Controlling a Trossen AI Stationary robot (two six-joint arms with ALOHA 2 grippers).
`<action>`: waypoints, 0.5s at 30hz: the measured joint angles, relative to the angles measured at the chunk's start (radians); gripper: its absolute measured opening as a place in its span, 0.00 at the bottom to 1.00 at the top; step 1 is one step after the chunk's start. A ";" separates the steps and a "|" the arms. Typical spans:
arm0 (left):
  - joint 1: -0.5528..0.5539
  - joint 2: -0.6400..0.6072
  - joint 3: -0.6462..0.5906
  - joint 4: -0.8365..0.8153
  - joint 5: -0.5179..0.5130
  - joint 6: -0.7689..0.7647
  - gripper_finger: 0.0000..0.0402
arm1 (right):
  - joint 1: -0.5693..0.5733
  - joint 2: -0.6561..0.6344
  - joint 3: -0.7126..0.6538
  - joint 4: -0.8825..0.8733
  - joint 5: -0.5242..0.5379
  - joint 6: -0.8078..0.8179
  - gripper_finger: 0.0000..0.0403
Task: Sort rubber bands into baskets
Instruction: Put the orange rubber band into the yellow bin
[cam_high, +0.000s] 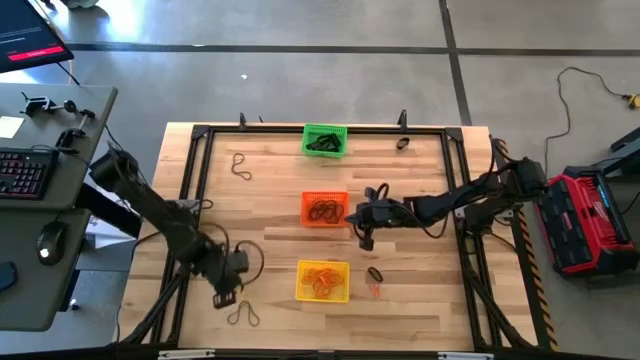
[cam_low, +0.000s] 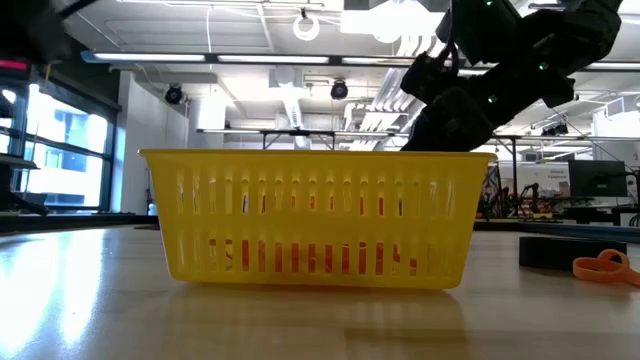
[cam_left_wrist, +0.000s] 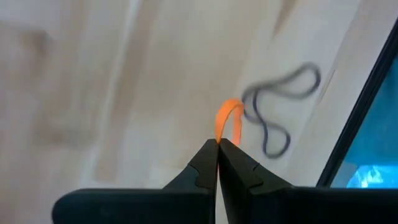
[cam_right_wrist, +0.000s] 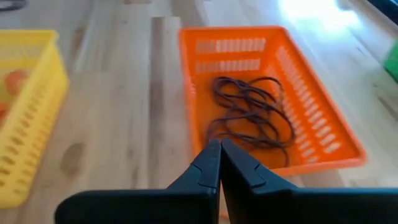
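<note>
So the left gripper has its two fingers pinched right together on a thin orange rubber band, with the loop poking out past the tips. It's up over the near-left part of the table, just to the left of the yellow basket. On the wood below the pinched loop there's a thin dark band lying in a squiggle, clear of the orange one.

The right gripper is also closed tight, with nothing in it as far as I can see, hanging near the orange basket, which already has a tangle of dark brown bands in it. The green basket sits at the far edge with some dark stuff inside.

My read: this is the carry step for an orange band. The yellow basket already holds orange bands, so that's likely where this one goes. Next move is a short carry to the right over the yellow rim before letting go. There are still strays out there, like another orange band and a short thick black band to the right of the yellow basket, so sorting isn't done
</note>
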 joint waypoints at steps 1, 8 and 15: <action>0.028 -0.018 0.000 -0.008 -0.007 0.029 0.00 | 0.005 0.000 0.000 0.003 -0.004 -0.004 0.00; 0.253 -0.095 0.006 -0.006 -0.062 0.242 0.00 | 0.035 0.000 0.000 -0.001 -0.003 -0.007 0.00; 0.428 -0.067 0.090 0.110 -0.107 0.502 0.00 | 0.055 -0.012 0.000 -0.017 -0.003 -0.025 0.00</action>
